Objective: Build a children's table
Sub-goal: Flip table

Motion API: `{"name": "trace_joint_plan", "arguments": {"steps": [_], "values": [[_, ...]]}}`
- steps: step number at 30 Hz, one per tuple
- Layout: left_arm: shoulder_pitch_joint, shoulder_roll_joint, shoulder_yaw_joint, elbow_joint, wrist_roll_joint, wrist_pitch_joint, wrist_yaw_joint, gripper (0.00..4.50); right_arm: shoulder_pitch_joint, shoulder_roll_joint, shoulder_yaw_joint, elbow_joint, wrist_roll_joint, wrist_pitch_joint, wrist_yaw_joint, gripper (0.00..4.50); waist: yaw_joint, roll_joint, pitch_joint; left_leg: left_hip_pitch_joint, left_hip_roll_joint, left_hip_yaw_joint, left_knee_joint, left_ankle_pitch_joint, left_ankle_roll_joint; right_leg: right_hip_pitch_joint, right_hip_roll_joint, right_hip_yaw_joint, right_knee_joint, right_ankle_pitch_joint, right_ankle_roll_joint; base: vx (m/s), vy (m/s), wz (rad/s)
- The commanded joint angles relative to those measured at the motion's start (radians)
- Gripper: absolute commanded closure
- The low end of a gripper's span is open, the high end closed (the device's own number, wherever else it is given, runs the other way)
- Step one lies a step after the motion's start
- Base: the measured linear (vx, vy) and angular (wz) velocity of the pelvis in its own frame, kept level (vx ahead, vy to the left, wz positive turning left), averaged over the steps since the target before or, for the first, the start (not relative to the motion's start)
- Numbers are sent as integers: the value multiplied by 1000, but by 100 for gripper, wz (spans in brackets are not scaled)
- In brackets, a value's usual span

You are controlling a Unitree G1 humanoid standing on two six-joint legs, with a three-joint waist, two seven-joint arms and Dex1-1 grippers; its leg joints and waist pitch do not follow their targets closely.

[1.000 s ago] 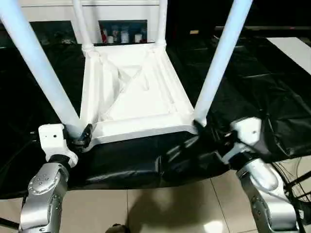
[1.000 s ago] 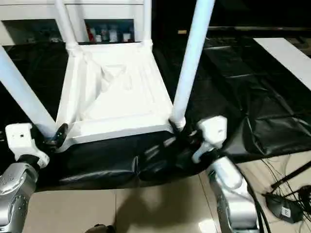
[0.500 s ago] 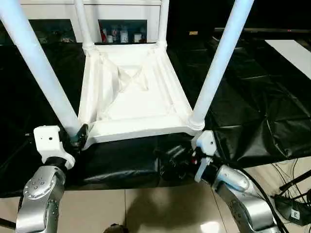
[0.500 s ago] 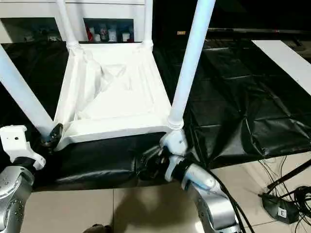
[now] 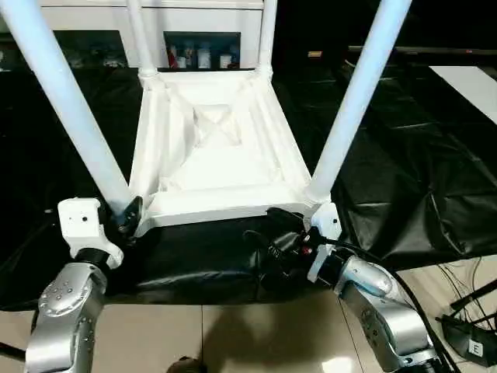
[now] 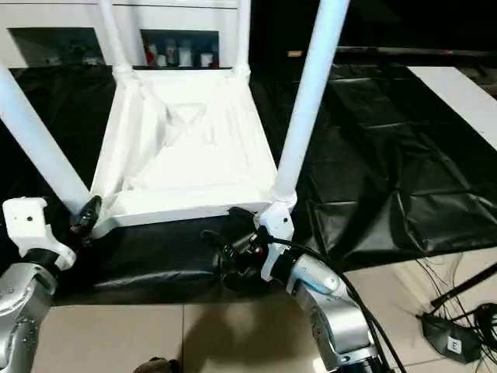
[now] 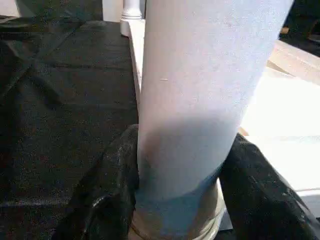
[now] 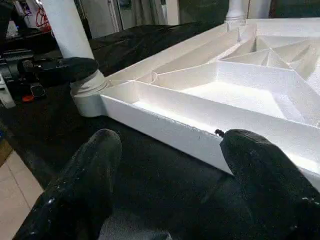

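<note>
— Lying upside down on the black-draped counter (image 5: 404,163), the children's table (image 5: 217,148) has its ribbed underside facing up and all four legs standing in the corner sockets. See it?

— Yes. Where is the left pincer (image 5: 128,217)?

— At the near left corner, right at the foot of the near left leg (image 5: 66,101). From the left wrist, its two black fingers (image 7: 107,190) sit on either side of that leg, against it just above the socket, so it is pinching the leg.

— And the right pincer (image 6: 225,252)?

— Low over the black cloth just in front of the tabletop's near edge, beside the near right leg (image 5: 353,97). Its fingers (image 8: 95,170) are spread apart with only cloth between them; one fingertip is close to the white rim, though I cannot tell whether it touches.

— Anything behind?

— A white cabinet (image 5: 202,31) with small bottles on its shelf, beyond the far legs.
</note>
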Motion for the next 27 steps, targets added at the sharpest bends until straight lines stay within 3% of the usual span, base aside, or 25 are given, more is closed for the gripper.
{"name": "trace_joint_plan", "arguments": {"steps": [1, 7, 19, 22, 23, 27], "values": [[-10, -21, -11, -13, -30, 20, 3, 235, 1, -3, -7, 12, -8, -17, -8, 95, 4, 15, -55, 40, 28, -17, -73, -177, 7, 22, -58, 23, -60, 187, -158, 0, 0, 0], [-43, -64, -12, 3, -75, 30, -2, 236, 0, 3, -8, 24, -16, -31, -26, 95, 5, 17, -55, 42, 29, -17, -74, -194, -3, 21, -59, 25, -63, 150, -162, 0, 0, 0], [-86, -243, 64, -7, -332, 92, -28, 236, 6, 36, -38, 22, 21, -2, -59, 95, 16, 16, -54, 35, 26, -12, -67, -153, 30, 23, -62, 26, -61, 155, -183, 0, 0, 0], [-84, -267, 54, -14, -338, 103, -22, 236, 7, 52, -50, 22, 34, 13, -79, 95, 19, 16, -52, 36, 27, -12, -68, -161, 35, 21, -61, 27, -63, 143, -178, 0, 0, 0], [-81, -280, 43, -18, -338, 107, -21, 236, 5, 69, -64, 23, 53, 32, -95, 65, 19, 15, -52, 36, 28, -12, -68, -167, 37, 20, -61, 27, -64, 135, -174, 0, 0, 0], [-69, -291, -6, -25, -304, 114, -34, 236, -3, 114, -105, 15, 135, 84, -115, 53, 22, 16, -51, 38, 31, -15, -73, -192, 32, 20, -62, 27, -69, 90, -155, 0, 0, 0]]}}
